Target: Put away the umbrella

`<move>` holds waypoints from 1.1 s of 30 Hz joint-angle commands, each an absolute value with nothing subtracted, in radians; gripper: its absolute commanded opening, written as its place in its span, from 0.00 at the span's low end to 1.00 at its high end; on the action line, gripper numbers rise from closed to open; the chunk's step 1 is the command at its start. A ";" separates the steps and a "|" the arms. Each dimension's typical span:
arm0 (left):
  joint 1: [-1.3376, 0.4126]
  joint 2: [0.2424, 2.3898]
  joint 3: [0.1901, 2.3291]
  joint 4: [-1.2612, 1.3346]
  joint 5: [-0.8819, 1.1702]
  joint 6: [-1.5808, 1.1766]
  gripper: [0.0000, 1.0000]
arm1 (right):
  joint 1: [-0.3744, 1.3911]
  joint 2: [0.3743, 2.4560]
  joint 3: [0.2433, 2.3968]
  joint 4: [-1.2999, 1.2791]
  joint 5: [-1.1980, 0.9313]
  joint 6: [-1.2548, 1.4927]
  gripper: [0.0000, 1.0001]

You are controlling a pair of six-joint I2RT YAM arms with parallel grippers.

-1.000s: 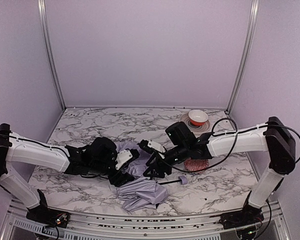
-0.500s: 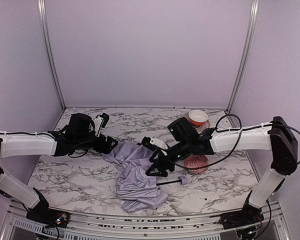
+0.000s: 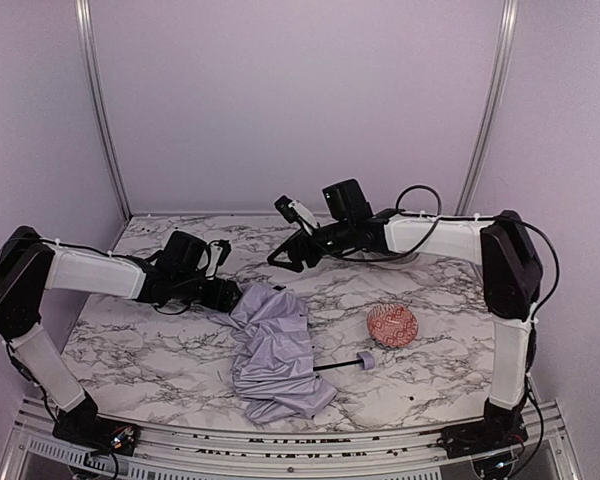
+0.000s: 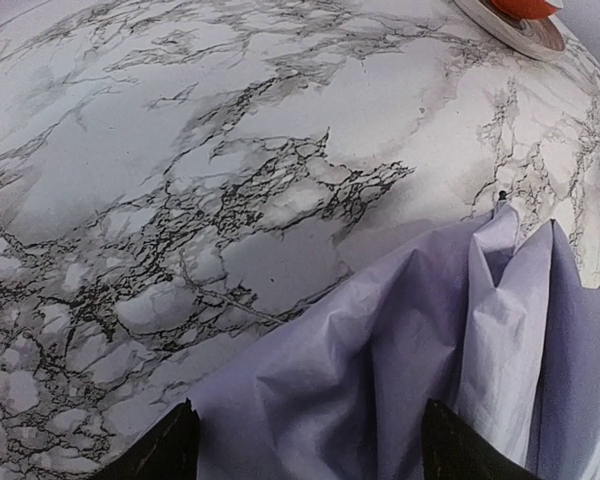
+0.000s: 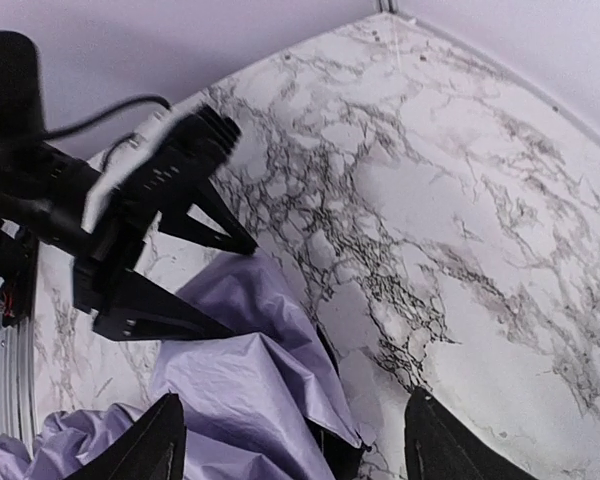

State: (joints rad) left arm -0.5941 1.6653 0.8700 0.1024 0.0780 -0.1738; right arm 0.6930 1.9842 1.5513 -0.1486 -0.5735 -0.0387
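Lavender umbrella [image 3: 275,345] edge lies between the spread left gripper [image 4: 308,420].

Seen from my left hand [image 4: 307,440], the umbrella [image 4: 410,350] runs off the bottom and right edges; beyond the umbrella, a red bowl [image 4: 525,7] is cropped. Overhead, its canopy [image 3: 275,350] hides most of the shaft [image 3: 336,366].

Marble tabletop [image 3: 450,365], plain lavender walls [image 3: 300,100]

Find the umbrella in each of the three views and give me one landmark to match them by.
Top external: umbrella lies centre-low on the marble table, handle pointing right.
Left wrist: umbrella fabric fills the lower right.
Right wrist: umbrella fabric at lower left.
Shared landmark: the left gripper, open at the canopy's far-left corner.
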 commanded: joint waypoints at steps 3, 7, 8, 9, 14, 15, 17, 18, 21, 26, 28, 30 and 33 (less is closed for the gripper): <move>-0.588 1.575 0.821 0.147 0.040 -0.199 0.77 | 0.731 2.222 1.810 -0.267 -0.605 0.000 0.73; -0.586 1.557 0.805 0.082 -0.008 -0.211 0.78 | 0.778 2.323 1.923 -0.358 -0.685 -0.056 0.71; -0.586 1.557 0.802 0.073 -0.014 -0.215 0.78 | 0.787 2.333 1.934 -0.377 -0.678 -0.070 0.67; -0.587 1.559 0.797 0.068 -0.018 -0.219 0.77 | 0.793 2.341 1.938 -0.388 -0.673 -0.080 0.60; -0.587 1.564 0.780 0.072 -0.030 -0.243 0.77 | 0.786 2.308 1.925 -0.414 -0.653 -0.061 0.00; -0.587 1.554 0.778 0.080 -0.025 -0.245 0.77 | 0.783 2.285 1.909 -0.408 -0.646 -0.056 0.00; -0.587 1.522 0.776 0.089 -0.018 -0.243 0.77 | 0.781 2.214 1.843 -0.378 -0.623 -0.041 0.00; -0.587 1.514 0.778 0.089 -0.017 -0.240 0.77 | 0.781 2.177 1.808 -0.361 -0.615 -0.030 0.00; -0.587 1.460 0.786 0.078 -0.011 -0.228 0.77 | 0.781 2.061 1.682 -0.298 -0.612 0.019 0.00; -0.595 1.412 0.794 0.077 0.060 -0.213 0.78 | 0.779 1.854 1.449 -0.162 -0.562 0.146 0.00; -0.613 1.409 0.802 0.077 0.087 -0.205 0.78 | 0.770 1.788 1.339 -0.103 -0.530 0.213 0.00; -0.643 1.416 0.813 0.077 0.100 -0.184 0.78 | 0.766 1.743 1.231 -0.027 -0.527 0.275 0.00; -0.670 1.445 0.824 0.083 0.113 -0.170 0.78 | 0.768 1.726 1.136 0.010 -0.539 0.324 0.00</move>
State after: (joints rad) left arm -0.6338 1.4223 0.7856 0.0845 0.0624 -0.2039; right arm 0.7738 1.7267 1.2461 -0.0963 -0.5636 0.1951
